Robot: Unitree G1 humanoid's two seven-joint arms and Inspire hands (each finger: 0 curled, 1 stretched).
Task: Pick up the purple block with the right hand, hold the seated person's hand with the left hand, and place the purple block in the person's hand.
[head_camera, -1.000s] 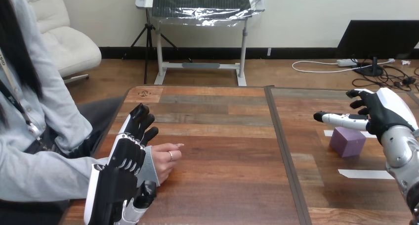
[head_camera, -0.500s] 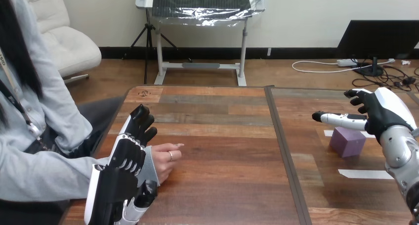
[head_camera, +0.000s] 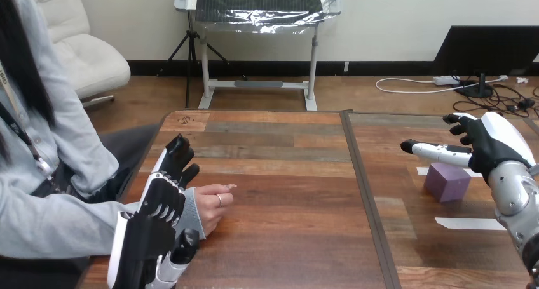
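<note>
The purple block (head_camera: 447, 181) sits on the right half of the desk (head_camera: 286, 168), well apart from the person and between two strips of white tape (head_camera: 466, 223). It looks like a small rigid cube with flat, matte faces. My guess is that it is light and stiff and won't crush or roll, though smooth sides could slip under a loose pinch. The safest hold is probably on two opposite side faces, thumb on one and fingers on the other, coming down from above.

The right hand (head_camera: 488, 141) hovers just above and beyond the block. It is spread and empty, with one finger stretched out to the left and the others loosely bent. It does not touch the block.

At the near left, the left hand (head_camera: 160, 203) lies over the wrist of the person's hand (head_camera: 213, 205), which rests loosely closed on the desk. Its back faces left and its fingers (head_camera: 178, 157) run fairly straight toward the far side, with no curl round the wrist visible.

The left hand's underside is hidden, so I cannot tell whether it presses on the sleeve or only hovers. The person's palm is turned away. The block's far and right faces are also hidden.
</note>
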